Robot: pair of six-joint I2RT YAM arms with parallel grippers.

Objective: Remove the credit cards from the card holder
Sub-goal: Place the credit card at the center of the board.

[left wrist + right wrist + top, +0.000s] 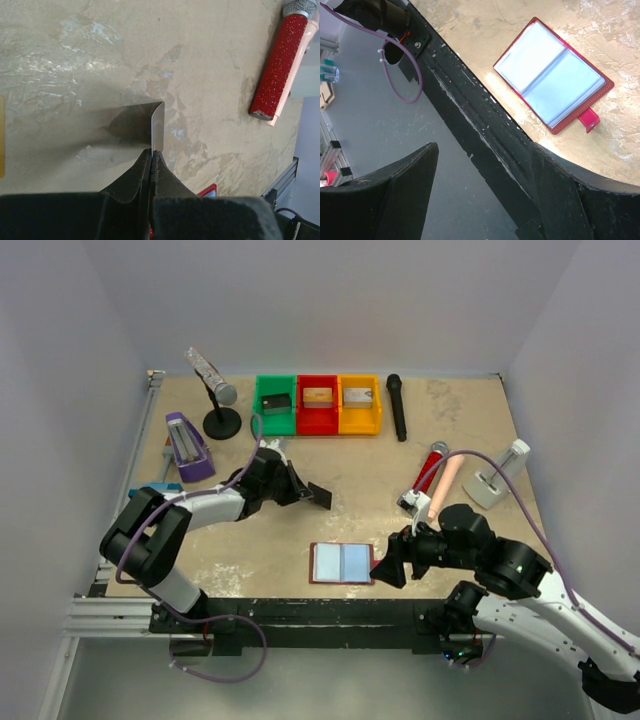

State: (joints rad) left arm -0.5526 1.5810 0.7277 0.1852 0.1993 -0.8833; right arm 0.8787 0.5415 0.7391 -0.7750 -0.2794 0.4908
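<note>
On the desk (460,430), the card holder (341,563) lay open and flat near the front edge, its pale blue pockets looking empty. The right tool (392,560) stood wide just beside its right edge, holding nothing. Farther back and left, the left tool (303,490) was pinched on a dark credit card (320,495) above the desk. I judged this the carrying-off step. Next, that card needed setting down and releasing.

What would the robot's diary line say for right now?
left claw: shut on card | right claw: open, beside wallet | wallet: lying open, no cards showing
</note>
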